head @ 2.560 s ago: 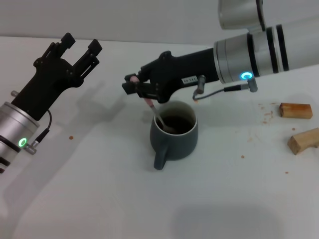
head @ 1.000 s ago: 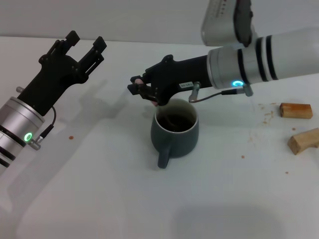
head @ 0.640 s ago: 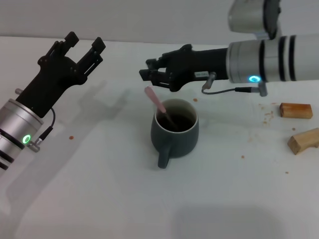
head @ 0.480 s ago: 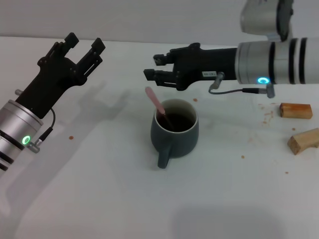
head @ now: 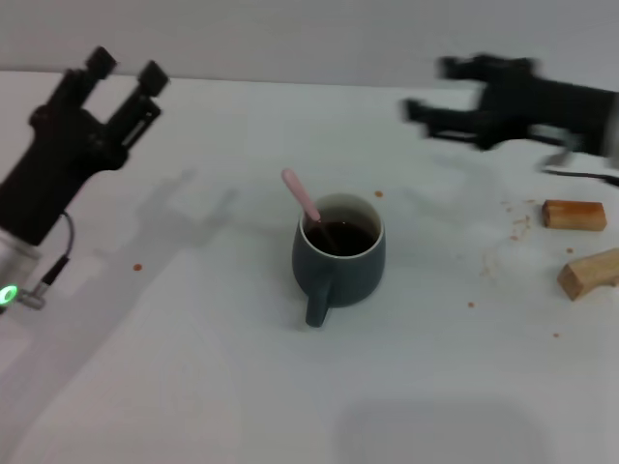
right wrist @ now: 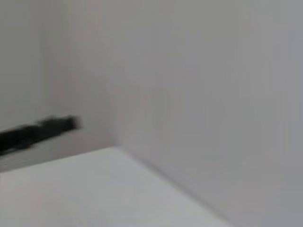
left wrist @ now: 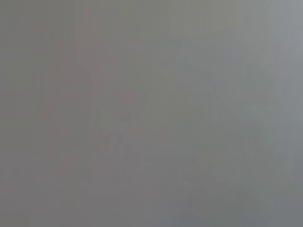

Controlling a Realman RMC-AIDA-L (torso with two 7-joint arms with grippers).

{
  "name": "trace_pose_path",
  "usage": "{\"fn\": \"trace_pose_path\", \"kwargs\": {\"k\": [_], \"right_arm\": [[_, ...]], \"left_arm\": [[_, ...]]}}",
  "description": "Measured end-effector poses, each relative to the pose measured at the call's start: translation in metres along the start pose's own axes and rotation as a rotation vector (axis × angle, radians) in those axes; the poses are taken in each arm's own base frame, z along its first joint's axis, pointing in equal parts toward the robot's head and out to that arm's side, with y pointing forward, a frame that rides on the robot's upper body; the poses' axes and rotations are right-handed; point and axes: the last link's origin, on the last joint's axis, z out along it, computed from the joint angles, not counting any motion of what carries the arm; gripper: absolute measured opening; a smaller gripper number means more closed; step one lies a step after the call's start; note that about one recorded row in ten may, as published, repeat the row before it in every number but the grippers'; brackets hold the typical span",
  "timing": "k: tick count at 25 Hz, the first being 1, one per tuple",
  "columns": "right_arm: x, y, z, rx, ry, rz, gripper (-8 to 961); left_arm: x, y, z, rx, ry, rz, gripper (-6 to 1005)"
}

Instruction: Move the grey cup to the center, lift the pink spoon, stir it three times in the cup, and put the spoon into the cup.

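The grey cup [head: 339, 258] stands in the middle of the white table, handle toward the front, dark liquid inside. The pink spoon [head: 302, 196] rests in it, bowl down, handle leaning out over the rim to the back left. My right gripper [head: 424, 92] is open and empty, up at the back right, well clear of the cup. My left gripper [head: 122, 72] is open and empty at the far left, raised above the table. The left wrist view shows only a blank grey surface. The right wrist view shows the wall and table, with the other arm's gripper [right wrist: 35, 132] far off.
Two small brown wooden blocks [head: 574, 215] [head: 590, 273] lie at the right edge of the table [head: 193, 367]. A few crumbs are scattered near them and beside the cup.
My right gripper let go of the spoon, which now stands in the cup, and pulled back up and to the right. My left arm has drawn back to the left.
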Motion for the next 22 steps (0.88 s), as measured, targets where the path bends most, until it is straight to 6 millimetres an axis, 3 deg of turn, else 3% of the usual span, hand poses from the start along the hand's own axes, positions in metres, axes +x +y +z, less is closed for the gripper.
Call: {"fn": "trace_pose_path", "kwargs": {"k": [3,7,11,12,13,15,22], "right_arm": [[0.018,-0.020,-0.049,0.138,-0.104,0.013,728],[0.058,-0.034,-0.119,0.392,-0.286,-0.019,750],[0.096,-0.030,-0.170,0.689,-0.425,-0.088,750],[0.109,-0.024,-0.191,0.834,-0.486,-0.094,749],[0.109,-0.024,-0.191,0.834,-0.486,-0.094,749],[0.124,-0.017,-0.214,0.996,-0.533,-0.078,749],[0.139,-0.009,-0.225,1.117,-0.540,-0.045,750]], "left_arm": [[0.010,-0.002,-0.012,0.009,0.054,0.007,783],[0.015,-0.006,-0.027,0.051,0.090,0.012,783],[0.014,-0.004,-0.036,0.078,0.098,0.006,783],[0.013,-0.004,-0.038,0.082,0.098,0.004,783],[0.012,-0.003,-0.039,0.086,0.097,0.002,783],[0.008,0.000,-0.043,0.099,0.092,-0.006,783],[0.004,0.002,-0.054,0.130,0.085,-0.013,783]]}}
